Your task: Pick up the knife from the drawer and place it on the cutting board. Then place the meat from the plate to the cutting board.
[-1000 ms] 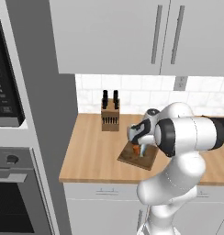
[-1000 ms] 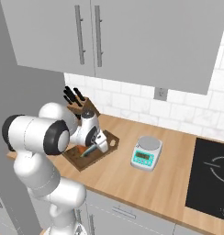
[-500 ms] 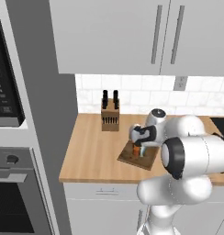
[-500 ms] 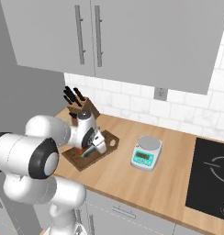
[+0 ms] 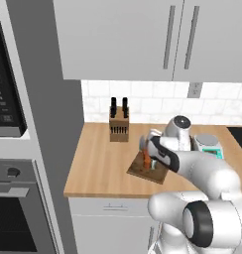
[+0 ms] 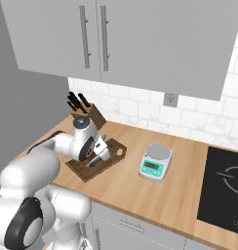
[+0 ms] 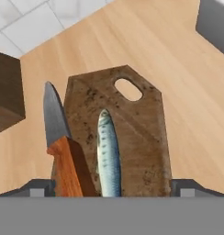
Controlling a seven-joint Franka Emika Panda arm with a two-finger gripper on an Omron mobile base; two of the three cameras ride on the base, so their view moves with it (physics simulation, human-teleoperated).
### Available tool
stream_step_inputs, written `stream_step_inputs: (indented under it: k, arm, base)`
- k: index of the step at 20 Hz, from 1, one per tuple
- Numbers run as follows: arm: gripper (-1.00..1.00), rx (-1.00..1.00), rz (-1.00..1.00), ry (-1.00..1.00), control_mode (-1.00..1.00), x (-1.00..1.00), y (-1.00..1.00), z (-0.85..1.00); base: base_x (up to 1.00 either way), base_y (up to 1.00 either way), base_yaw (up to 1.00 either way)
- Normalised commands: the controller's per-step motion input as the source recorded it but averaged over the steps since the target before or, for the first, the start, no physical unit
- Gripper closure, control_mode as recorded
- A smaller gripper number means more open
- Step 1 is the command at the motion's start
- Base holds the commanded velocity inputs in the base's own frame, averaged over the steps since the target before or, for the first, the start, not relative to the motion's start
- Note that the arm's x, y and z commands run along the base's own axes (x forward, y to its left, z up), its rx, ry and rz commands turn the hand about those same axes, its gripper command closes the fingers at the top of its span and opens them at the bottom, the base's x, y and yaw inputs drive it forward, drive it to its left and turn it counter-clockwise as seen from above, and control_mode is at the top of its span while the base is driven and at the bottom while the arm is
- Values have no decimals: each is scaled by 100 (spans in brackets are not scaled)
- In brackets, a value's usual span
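Note:
The brown cutting board (image 7: pixel 146 133) lies on the countertop. The knife (image 7: pixel 63 151), with an orange-brown handle and grey blade, rests along the board's left edge. Beside it on the board lies the meat (image 7: pixel 108 151), a slim silvery-blue piece. My gripper (image 7: pixel 113 189) hovers right above them, open, with one fingertip (image 7: pixel 38 188) on each side and nothing held. From the base, the gripper (image 5: pixel 148 149) (image 6: pixel 102 149) hangs over the board (image 5: pixel 140 172) (image 6: pixel 86 172), with the knife's orange handle (image 5: pixel 147 161) below it. The plate is out of view.
A wooden knife block (image 5: pixel 119 126) (image 6: pixel 91 113) stands at the wall behind the board. A small kitchen scale (image 6: pixel 155 161) (image 5: pixel 208 144) sits to the right. A black cooktop (image 6: pixel 226 190) lies further right. An oven tower (image 5: pixel 14 198) bounds the counter's left end.
The jaws have spread a little wider above the board. The arm's elbow has swung lower and toward the base. The knife and the meat lie still.

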Motion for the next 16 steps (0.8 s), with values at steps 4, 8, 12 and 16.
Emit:
stream_step_inputs:
  k: [4,8,12,16]
  arm:
    - [-100,1,0,-13,-100,-45,-11,47]
    - [-100,1,0,-6,-100,-51,-26,29]
    - [-100,5,-1,-3,-100,-33,-36,48]
    - [-100,7,0,-5,-100,-28,-37,58]
  base:
    - [0,0,0]
    - [0,0,0]
    - [0,0,0]
    - [0,0,0]
